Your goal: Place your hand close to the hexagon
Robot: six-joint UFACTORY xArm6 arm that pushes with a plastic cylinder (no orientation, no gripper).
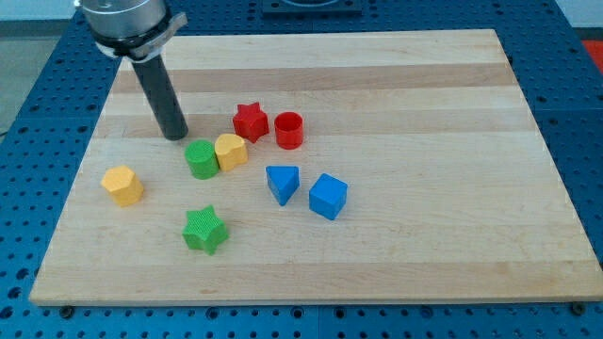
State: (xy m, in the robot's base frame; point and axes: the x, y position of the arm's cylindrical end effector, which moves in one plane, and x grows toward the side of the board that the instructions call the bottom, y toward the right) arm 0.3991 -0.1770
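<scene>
My tip (pixel 176 136) rests on the wooden board (pixel 424 85) in the upper left part of the view. A yellow hexagon (pixel 122 185) lies below and to the left of the tip, apart from it. A green cylinder (pixel 201 159) sits just below and right of the tip, with a small gap between them. A rounded yellow block (pixel 230 151) touches the green cylinder's right side.
A red star (pixel 251 121) and a red cylinder (pixel 289 130) lie right of the tip. A blue triangle (pixel 282 182) and a blue cube (pixel 328 196) sit near the middle. A green star (pixel 204 230) lies toward the bottom.
</scene>
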